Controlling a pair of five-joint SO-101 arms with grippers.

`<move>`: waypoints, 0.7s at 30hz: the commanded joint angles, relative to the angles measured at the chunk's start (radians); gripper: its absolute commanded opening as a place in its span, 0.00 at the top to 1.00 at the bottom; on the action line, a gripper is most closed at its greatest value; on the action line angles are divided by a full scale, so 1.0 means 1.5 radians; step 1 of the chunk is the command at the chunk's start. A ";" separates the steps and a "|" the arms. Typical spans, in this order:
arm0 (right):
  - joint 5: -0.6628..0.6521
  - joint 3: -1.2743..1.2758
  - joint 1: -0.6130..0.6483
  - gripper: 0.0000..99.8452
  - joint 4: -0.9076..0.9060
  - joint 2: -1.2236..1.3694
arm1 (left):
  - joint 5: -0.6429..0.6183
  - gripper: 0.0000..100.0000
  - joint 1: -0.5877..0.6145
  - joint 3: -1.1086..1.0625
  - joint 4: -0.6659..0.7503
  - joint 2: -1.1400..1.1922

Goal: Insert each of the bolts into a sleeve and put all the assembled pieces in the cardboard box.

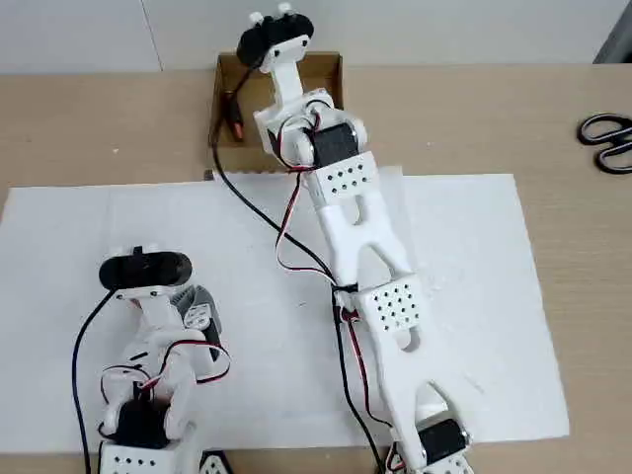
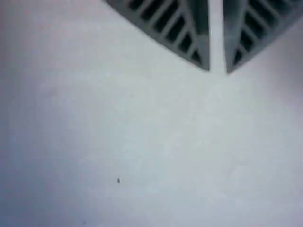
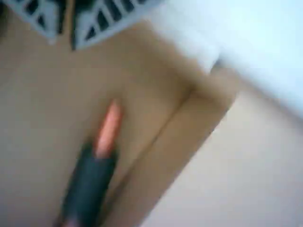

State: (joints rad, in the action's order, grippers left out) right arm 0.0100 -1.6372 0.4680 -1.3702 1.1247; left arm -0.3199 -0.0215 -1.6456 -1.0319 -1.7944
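Because the right arm (image 1: 365,247) stretches up the worktop (image 1: 99,118) and ends over the cardboard box (image 1: 326,67), much of the box floor is hidden under it in the high view, and so is whatever hangs below its wrist. Near the box's left wall in that view lies one assembled piece (image 1: 235,117), small and hard to make out. The right wrist view shows it blurred: one orange bolt (image 3: 108,126) poking out of one dark sleeve (image 3: 87,187). It lies on the box floor beside a wall, and the sleeve's far end is cut off at the picture's edge. The right gripper (image 3: 61,45) hangs over the box, too smeared for me to tell whether its jaws are apart or together. The left arm (image 1: 148,375) is folded at the near edge, its base cut off. The left gripper (image 2: 218,71) sits just above the one white paper sheet (image 2: 142,142), its jaws drawn almost together with a thin slit between them, gripping nothing. One pair of scissors (image 1: 607,143) lies far right on the worktop, partly cut off. In all there are two arms and one box.
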 commanded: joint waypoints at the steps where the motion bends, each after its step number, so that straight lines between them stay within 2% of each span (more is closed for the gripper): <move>1: -0.006 -0.030 0.010 1.00 -0.145 -0.078 | 0.002 0.99 -0.002 0.003 0.013 -0.007; 4: -0.004 -0.030 0.013 1.00 -0.240 -0.103 | 0.002 0.99 -0.002 0.003 0.013 -0.007; 9: 0.046 0.019 0.010 1.00 -0.245 -0.181 | 0.002 0.99 -0.002 0.003 0.013 -0.007; 21: 0.049 0.564 0.017 0.99 -0.240 -0.571 | 0.002 0.99 -0.002 0.003 0.013 -0.007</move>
State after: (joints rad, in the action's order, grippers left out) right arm 0.0713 -0.9574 0.4910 -1.7215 0.4342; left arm -0.3199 -0.0215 -1.6456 -1.0319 -1.7944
